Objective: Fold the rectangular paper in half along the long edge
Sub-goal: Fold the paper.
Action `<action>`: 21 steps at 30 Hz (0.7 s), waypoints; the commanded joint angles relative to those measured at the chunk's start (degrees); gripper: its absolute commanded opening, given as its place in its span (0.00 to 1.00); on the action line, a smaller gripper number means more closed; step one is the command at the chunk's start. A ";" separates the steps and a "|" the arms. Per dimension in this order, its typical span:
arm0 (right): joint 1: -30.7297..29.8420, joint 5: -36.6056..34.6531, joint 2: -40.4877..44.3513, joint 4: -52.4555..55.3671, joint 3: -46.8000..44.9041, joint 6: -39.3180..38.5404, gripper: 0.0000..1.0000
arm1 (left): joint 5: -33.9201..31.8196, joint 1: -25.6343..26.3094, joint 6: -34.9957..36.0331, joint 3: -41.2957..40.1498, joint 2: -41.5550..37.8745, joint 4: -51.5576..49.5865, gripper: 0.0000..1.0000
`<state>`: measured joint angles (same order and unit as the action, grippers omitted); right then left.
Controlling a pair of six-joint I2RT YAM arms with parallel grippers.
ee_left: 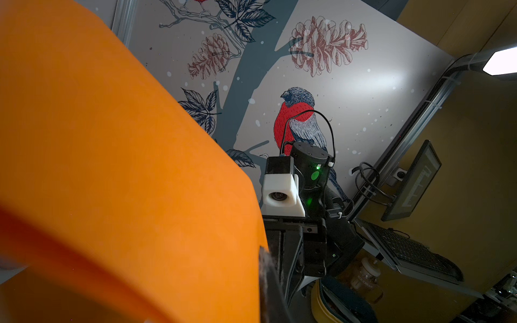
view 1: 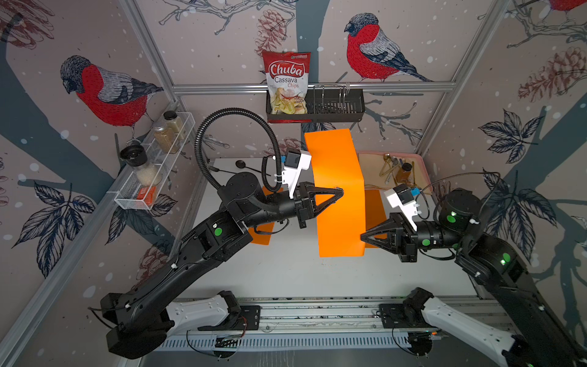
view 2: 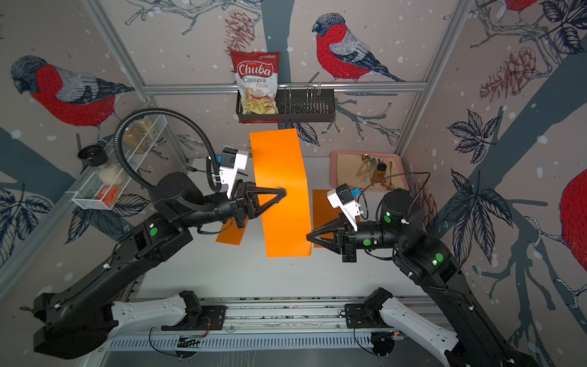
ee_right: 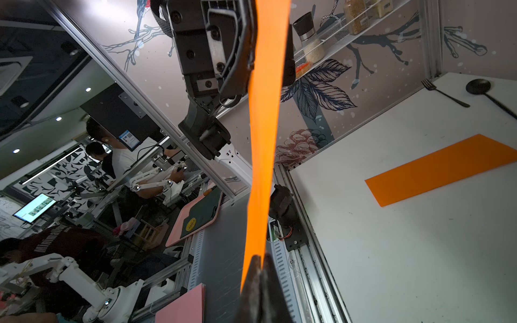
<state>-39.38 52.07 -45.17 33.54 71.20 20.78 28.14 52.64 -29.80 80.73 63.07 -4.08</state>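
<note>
Up above the middle of the tabletop, the orange paper is held off the surface as one long sheet running 12 to 6 o'clock. The left pincer comes in from 9 o'clock and is clamped tight on it. The right pincer is clamped tight on its 3 o'clock edge, closer to the 6 o'clock end.

Both top views show that layout, plus stuff the wrist cams miss: a Chuba cassava chips bag in the black wall rack at 12 o'clock, and a pink tray at 2 o'clock.

The right wrist cam gets the paper edge-on with its fingertips pressed flat together on it. It also catches a black fork and a black spoon lying on the tabletop. The left wrist cam has orange across its left side, and its own fingers are barely visible.

Count:
- Three orange sheets: the held one, the left flat sheet at 9 o'clock and the right flat sheet at 3 o'clock, both lying on the tabletop.
- Two pincers.
- One fork, one spoon and one chips bag.
</note>
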 commanded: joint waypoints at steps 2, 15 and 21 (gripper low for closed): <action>-0.60 0.17 0.24 0.98 -0.12 -1.09 0.09 | -0.59 -0.09 1.24 1.24 0.04 0.79 0.00; -2.20 -2.59 1.72 2.02 -0.79 -0.61 0.05 | -1.51 -0.06 1.77 2.84 0.30 -0.27 0.00; -2.46 -2.74 2.18 2.85 -0.96 -1.05 0.00 | -1.73 -0.11 1.90 3.16 0.65 -0.58 0.00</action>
<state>-41.58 49.58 -43.13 35.73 70.26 20.78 26.79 52.66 -28.69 83.31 63.59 -5.37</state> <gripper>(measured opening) 0.125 0.048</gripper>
